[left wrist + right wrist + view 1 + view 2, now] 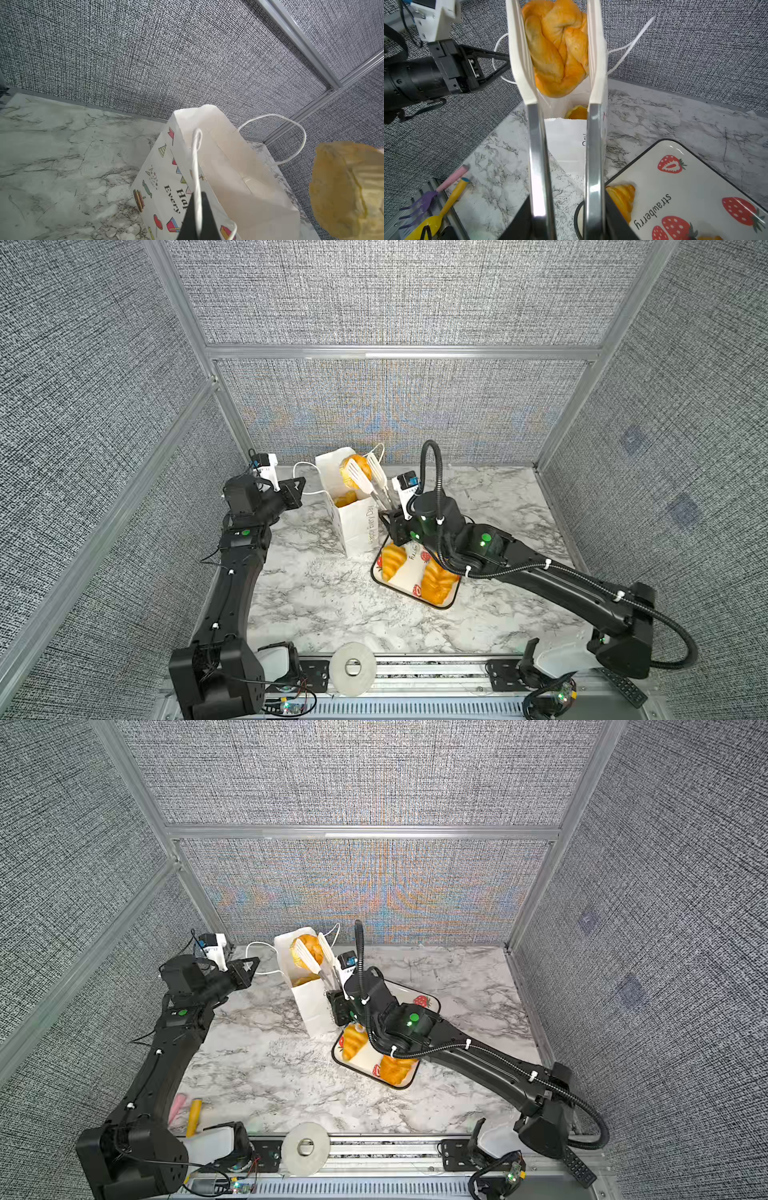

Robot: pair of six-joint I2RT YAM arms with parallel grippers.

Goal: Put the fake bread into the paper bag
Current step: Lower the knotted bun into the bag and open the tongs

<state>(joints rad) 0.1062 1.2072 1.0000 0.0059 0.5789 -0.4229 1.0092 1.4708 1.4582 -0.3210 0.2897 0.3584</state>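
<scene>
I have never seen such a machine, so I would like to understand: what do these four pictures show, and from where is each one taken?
You see two black robot arms on a marble table. Two pictures come from one camera head above, looking down on everything; the other two come from a small camera on each arm's wrist, close to the work. The left gripper is shut on a cord handle of the white paper bag, which stands open. The right gripper is shut on metal tongs, and these pinch a twisted fake bread above the bag's mouth. Another bread already lies inside. Beside the bag, a strawberry tray holds a croissant and other pieces.
</scene>
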